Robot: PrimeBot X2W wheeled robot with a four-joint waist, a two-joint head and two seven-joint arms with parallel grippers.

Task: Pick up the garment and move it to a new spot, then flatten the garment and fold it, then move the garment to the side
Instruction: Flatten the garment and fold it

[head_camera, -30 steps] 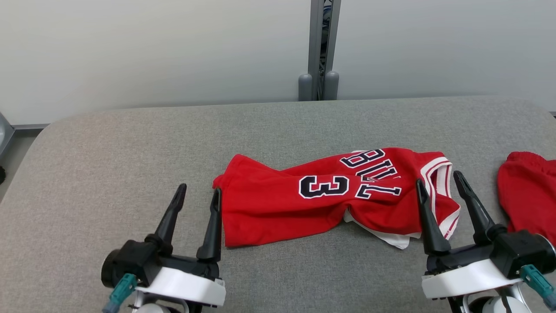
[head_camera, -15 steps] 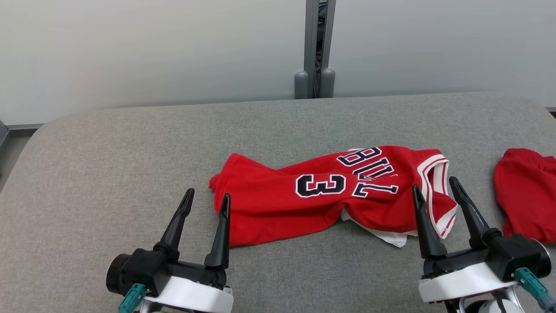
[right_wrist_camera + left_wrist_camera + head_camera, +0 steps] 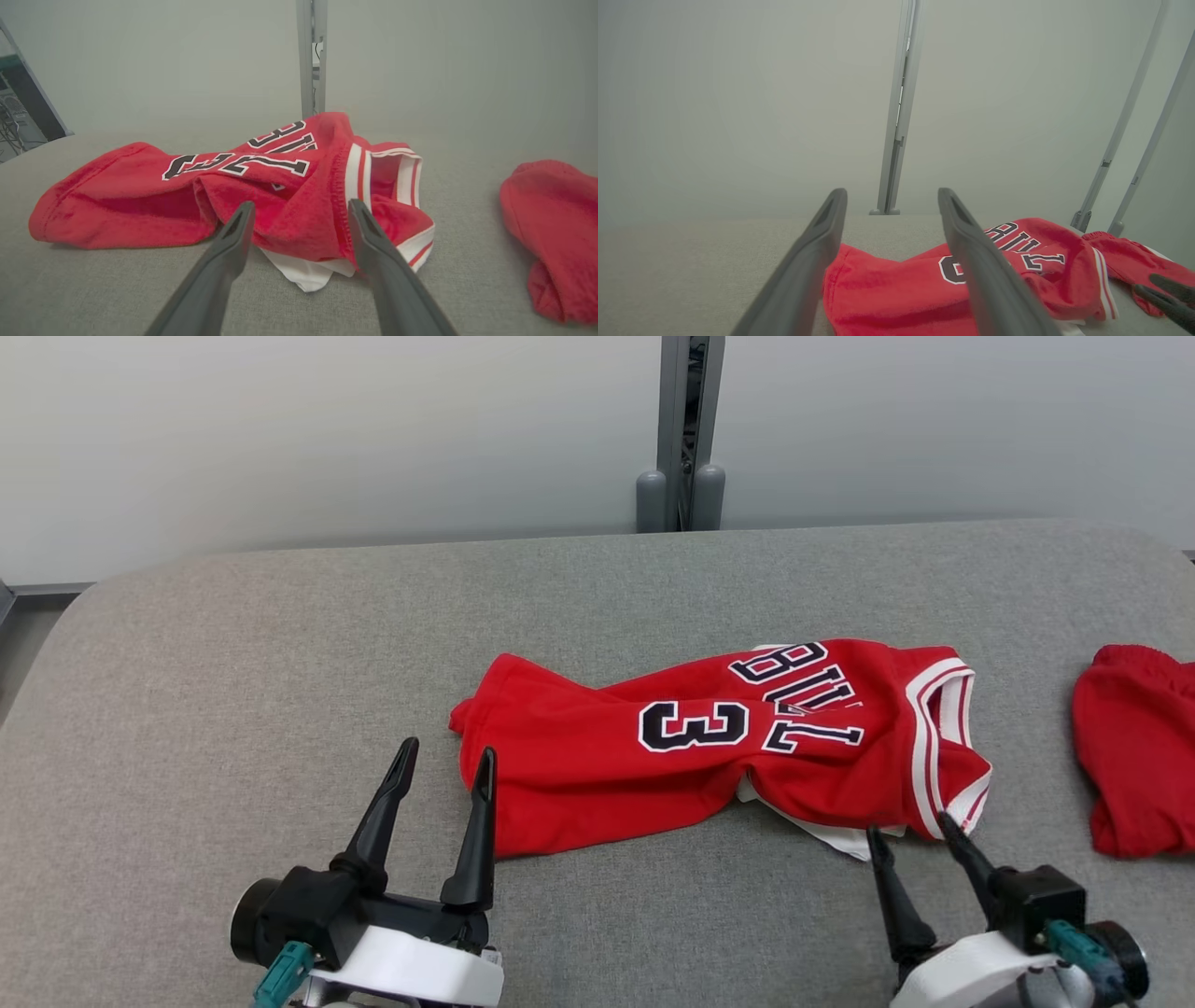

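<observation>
The garment (image 3: 653, 765) is a red basketball jersey with a black "3", lettering and white trim, lying crumpled on the grey padded table (image 3: 280, 663). My left gripper (image 3: 446, 768) stands open at the jersey's left hem, its inner finger at the cloth's edge. In the left wrist view the garment (image 3: 901, 294) lies between and beyond the left gripper (image 3: 892, 200). My right gripper (image 3: 906, 826) is open and still well above the table, just in front of the jersey's striped armhole end. The right wrist view has the garment (image 3: 210, 186) close ahead of the right gripper (image 3: 301, 207), nothing between the fingers.
A second red cloth (image 3: 1134, 765) lies at the table's right edge, also the red cloth (image 3: 551, 224) in the right wrist view. A grey post (image 3: 681, 429) rises behind the table against a pale wall. Bare grey padding stretches left of the jersey and along the far side.
My right gripper has drawn back and down toward the near edge, off the jersey's armhole end. The left gripper has shifted slightly right to the hem. The head camera moved a little.
</observation>
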